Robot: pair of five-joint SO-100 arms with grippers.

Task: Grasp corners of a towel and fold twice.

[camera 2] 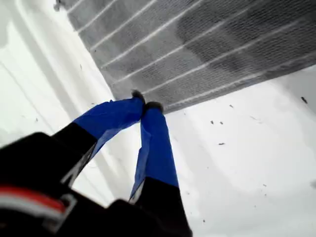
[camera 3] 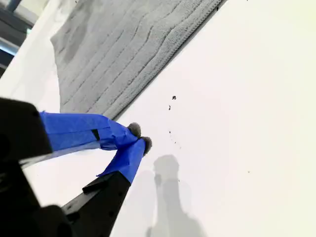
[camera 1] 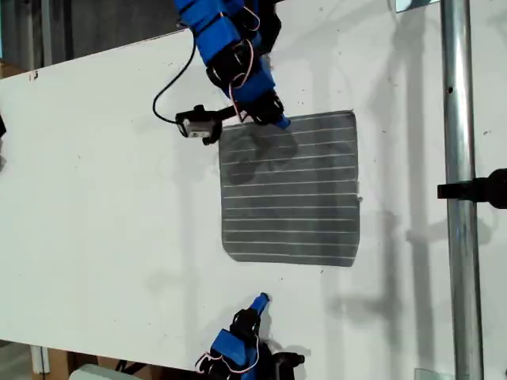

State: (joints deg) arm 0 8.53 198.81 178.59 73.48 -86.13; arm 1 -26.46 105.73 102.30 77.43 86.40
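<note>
The grey towel point(camera 1: 289, 190) with thin white stripes lies flat and unfolded on the white table point(camera 1: 103, 198). My first gripper point(camera 1: 281, 123) reaches in from the exterior view's top and is at the towel's far edge. In the first wrist view this gripper point(camera 2: 146, 104) is shut, its tips meeting at a corner of the towel point(camera 2: 197, 44); the corner's tip is hidden behind them. My second gripper point(camera 1: 262, 299) comes from the exterior view's bottom. It is shut point(camera 3: 139, 137) over bare table, a short way off the towel's point(camera 3: 123, 54) near edge.
A metal pole point(camera 1: 458, 190) runs down the exterior view's right side with a black clamp point(camera 1: 479, 190) on it. A black cable point(camera 1: 170, 87) loops beside the first arm. Bare white table lies at the exterior view's left of the towel.
</note>
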